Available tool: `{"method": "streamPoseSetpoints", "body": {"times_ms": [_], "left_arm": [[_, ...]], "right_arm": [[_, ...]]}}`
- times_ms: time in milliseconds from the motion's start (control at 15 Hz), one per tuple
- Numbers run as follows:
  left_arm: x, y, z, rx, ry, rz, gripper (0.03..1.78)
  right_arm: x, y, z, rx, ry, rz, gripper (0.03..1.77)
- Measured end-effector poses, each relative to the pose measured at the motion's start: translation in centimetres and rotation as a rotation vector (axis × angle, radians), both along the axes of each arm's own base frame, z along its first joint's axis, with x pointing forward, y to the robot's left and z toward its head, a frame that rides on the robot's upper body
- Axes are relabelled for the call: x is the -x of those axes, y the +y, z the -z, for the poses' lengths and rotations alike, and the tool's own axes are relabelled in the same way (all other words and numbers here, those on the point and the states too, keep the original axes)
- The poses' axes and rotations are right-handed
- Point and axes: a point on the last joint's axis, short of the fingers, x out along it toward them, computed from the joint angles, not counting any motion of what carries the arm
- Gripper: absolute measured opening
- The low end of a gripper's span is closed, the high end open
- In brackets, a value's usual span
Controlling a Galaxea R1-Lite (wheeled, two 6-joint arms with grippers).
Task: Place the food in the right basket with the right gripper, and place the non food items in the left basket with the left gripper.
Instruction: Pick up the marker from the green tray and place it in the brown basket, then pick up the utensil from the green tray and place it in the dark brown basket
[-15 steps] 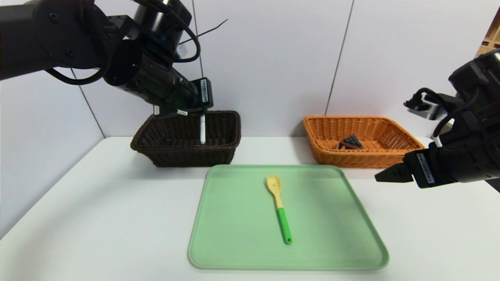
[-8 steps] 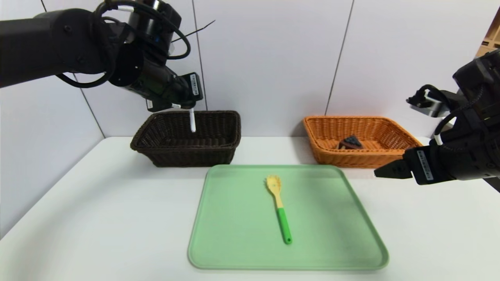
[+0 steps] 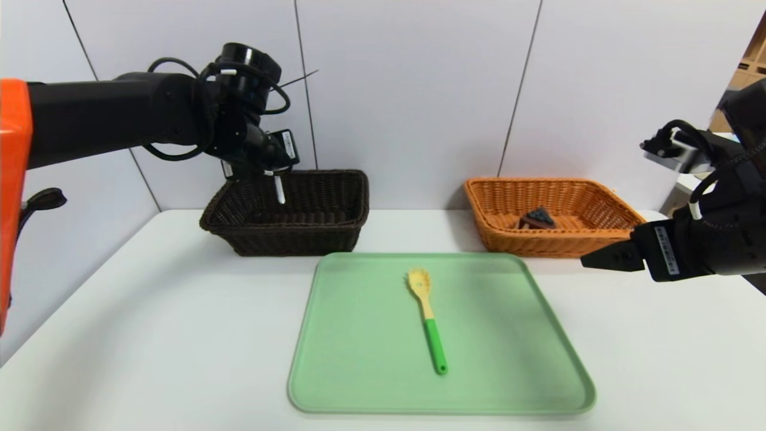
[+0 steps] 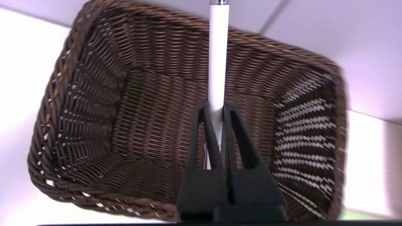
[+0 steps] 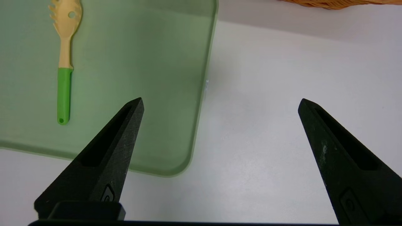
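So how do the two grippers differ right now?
The left gripper is shut on the white pen, while the right gripper is empty, jaws wide apart. The left one is over the dark basket; the right one is beyond the tray's right edge. Both are black.

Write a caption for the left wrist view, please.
Left gripper holding a white pen above the dark woven basket.

left pincer (image 4: 216, 106) and its white pen (image 4: 218, 56) shifted leftward over dark basket (image 4: 188, 22), orange arm shell (image 3: 13, 179) now visible
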Motion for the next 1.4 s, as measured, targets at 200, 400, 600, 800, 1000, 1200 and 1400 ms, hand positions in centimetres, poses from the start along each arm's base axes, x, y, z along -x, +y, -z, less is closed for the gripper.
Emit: {"method": "streamPoseSetpoints", "body": {"times_ms": [200, 400, 600, 800, 1000, 1200, 1400], "left_arm": [[-1.6, 1.1, 1.6, 0.013, 0.021, -0.050, 0.07], [-2.2, 1.2, 2.6, 0.012, 0.037, -0.065, 0.34], [-2.5, 1.2, 2.9, 0.010, 0.037, -0.066, 0.78], [-2.5, 1.2, 2.9, 0.008, 0.042, -0.066, 1.07], [-2.4, 1.2, 2.8, 0.005, 0.043, -0.061, 1.28], [-1.4, 0.6, 2.2, 0.001, 0.056, -0.034, 1.41], [0.6, -2.0, 0.7, 0.000, 0.043, 0.044, 1.50]], "right_arm": [[0.1, 0.0, -0.1, -0.001, -0.004, -0.001, 1.70], [0.2, 0.0, 0.0, 0.000, 0.000, -0.001, 1.70], [0.3, -0.1, 0.2, 0.003, 0.006, 0.001, 1.70], [0.3, -0.2, 0.3, 0.003, 0.008, 0.001, 1.70], [0.3, -0.2, 0.3, 0.004, 0.010, 0.001, 1.70], [0.4, -0.2, 0.4, 0.004, 0.014, 0.001, 1.70], [0.5, -0.2, 0.5, 0.005, 0.016, -0.001, 1.70]]}}
